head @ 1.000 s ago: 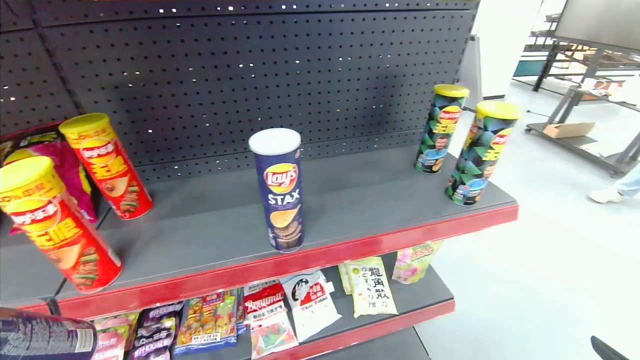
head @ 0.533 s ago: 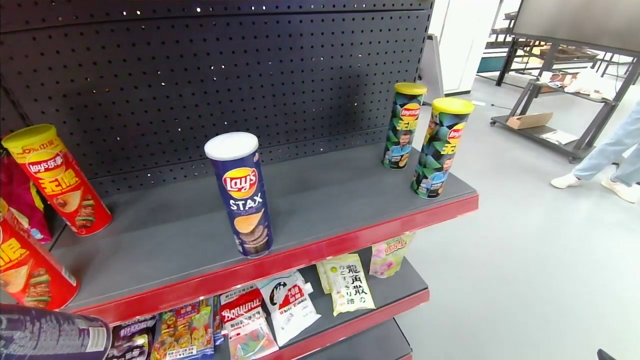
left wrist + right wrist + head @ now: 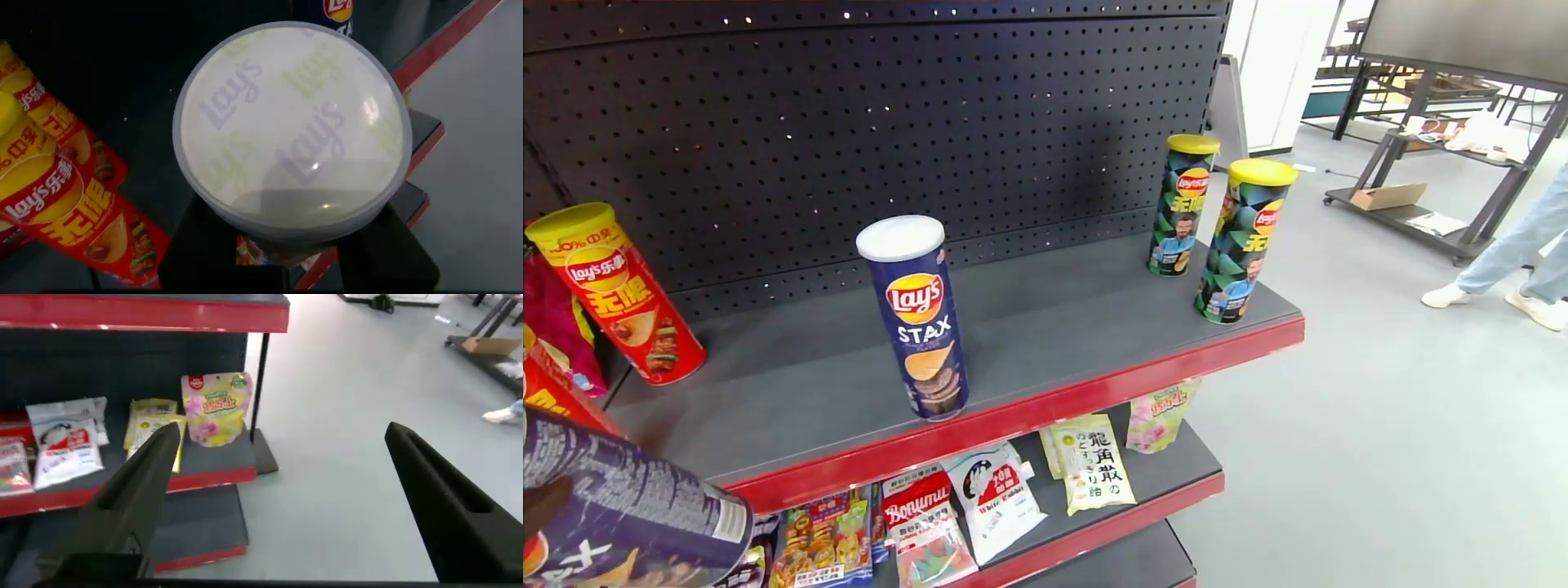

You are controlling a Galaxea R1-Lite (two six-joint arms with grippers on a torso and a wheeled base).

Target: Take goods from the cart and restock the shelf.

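Observation:
A dark blue chip can (image 3: 629, 514) with a white lid (image 3: 290, 122) lies tilted at the lower left of the head view, just below and in front of the shelf's red front edge (image 3: 1029, 408). My left gripper (image 3: 294, 245) is shut on this can, its black fingers (image 3: 196, 249) at the can's lid end. A matching blue can (image 3: 915, 314) stands upright near the front of the grey shelf. My right gripper (image 3: 278, 506) hangs open with nothing between its fingers, low beside the lower shelves.
Red cans (image 3: 617, 294) stand at the shelf's left, and two teal cans (image 3: 1180, 204) (image 3: 1241, 241) at its right end. Snack bags (image 3: 996, 498) fill the lower shelf. A metal rack (image 3: 1445, 188) stands far right across open floor.
The camera first swung to the right, shifting the whole shelf left in the head view. Since then the held blue can has risen up and right toward the shelf edge.

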